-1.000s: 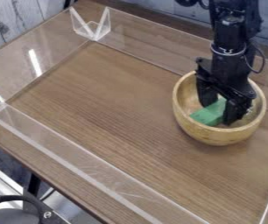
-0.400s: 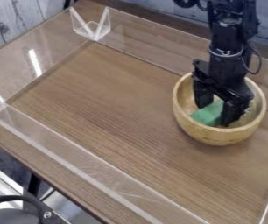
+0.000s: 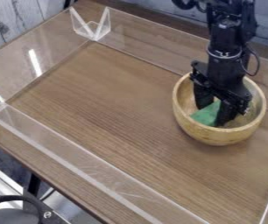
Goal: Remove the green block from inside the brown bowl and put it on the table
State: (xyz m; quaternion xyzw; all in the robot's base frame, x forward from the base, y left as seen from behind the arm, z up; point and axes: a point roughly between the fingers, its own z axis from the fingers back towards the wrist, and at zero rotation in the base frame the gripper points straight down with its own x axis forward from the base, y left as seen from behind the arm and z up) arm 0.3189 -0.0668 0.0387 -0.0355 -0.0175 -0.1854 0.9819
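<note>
The brown bowl (image 3: 190,128) sits at the right side of the table (image 3: 102,114). Inside it lies the green block (image 3: 206,116), its left end showing. The black gripper (image 3: 222,110) reaches straight down into the bowl, its fingers standing on either side of the block. The fingers hide the block's right part. The jaws look narrower than a wide-open stance, but I cannot make out whether they press on the block.
Low clear acrylic walls (image 3: 54,144) edge the table at the front, left and back. A clear folded bracket (image 3: 89,24) stands in the far left corner. The arm (image 3: 228,26) rises above the bowl at the upper right.
The gripper has stayed down in the bowl, and its fingers have drawn closer together around the green block. The bowl has not moved.
</note>
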